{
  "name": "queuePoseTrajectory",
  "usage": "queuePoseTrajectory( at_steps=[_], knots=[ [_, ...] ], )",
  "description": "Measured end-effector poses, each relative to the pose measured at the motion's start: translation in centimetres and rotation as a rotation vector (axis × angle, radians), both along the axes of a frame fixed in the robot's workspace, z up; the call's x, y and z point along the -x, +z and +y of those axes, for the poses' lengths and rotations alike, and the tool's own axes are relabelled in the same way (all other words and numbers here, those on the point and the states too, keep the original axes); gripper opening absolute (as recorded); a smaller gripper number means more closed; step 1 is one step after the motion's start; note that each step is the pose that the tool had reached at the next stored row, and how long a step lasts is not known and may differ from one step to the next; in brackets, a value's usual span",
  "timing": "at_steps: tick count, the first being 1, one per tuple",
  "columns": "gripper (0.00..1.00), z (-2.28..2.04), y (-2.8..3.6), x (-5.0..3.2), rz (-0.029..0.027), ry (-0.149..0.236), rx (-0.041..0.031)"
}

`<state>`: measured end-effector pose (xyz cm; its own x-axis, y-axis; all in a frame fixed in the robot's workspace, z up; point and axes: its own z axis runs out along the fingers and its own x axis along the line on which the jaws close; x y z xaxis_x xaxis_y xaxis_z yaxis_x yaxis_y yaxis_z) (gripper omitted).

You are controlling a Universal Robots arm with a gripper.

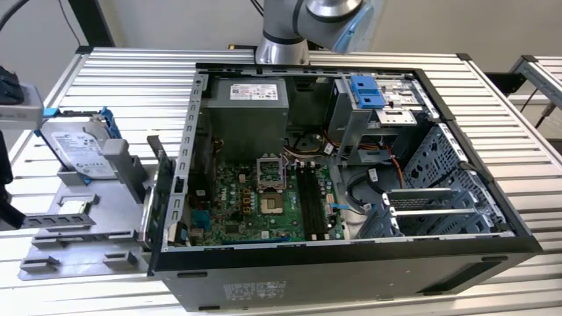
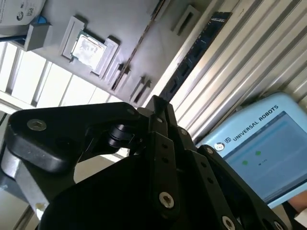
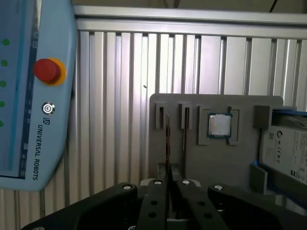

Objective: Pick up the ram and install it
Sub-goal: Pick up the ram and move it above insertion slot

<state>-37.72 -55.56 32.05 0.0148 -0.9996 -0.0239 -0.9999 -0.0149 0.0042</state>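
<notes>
The ram (image 2: 194,55) is a long, narrow dark blue stick; in the first wrist view it shows edge-on as a thin line (image 3: 168,139). My gripper (image 2: 156,103) is shut on one end of it, and the black fingers meet around the stick in the first wrist view (image 3: 169,175). The ram hangs over the grey parts tray (image 3: 216,163), near its narrow upright slots. In the exterior view the open computer case holds the green motherboard, whose long black slots (image 1: 309,191) lie beside the processor socket.
On the tray (image 1: 97,210) sit a square silver processor (image 3: 219,125) and a grey hard drive (image 1: 83,151) in a blue frame. A light blue teach pendant (image 3: 33,96) lies on the ribbed metal table beside the tray. The case walls and drive cage (image 1: 378,105) surround the motherboard.
</notes>
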Motion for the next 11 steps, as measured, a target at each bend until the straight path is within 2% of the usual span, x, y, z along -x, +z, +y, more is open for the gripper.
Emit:
queuePoseTrajectory(
  at_steps=[11],
  knots=[
    [0.0, 0.0, 5.03, 0.0, -0.0001, 0.0, -0.0001]
  ],
)
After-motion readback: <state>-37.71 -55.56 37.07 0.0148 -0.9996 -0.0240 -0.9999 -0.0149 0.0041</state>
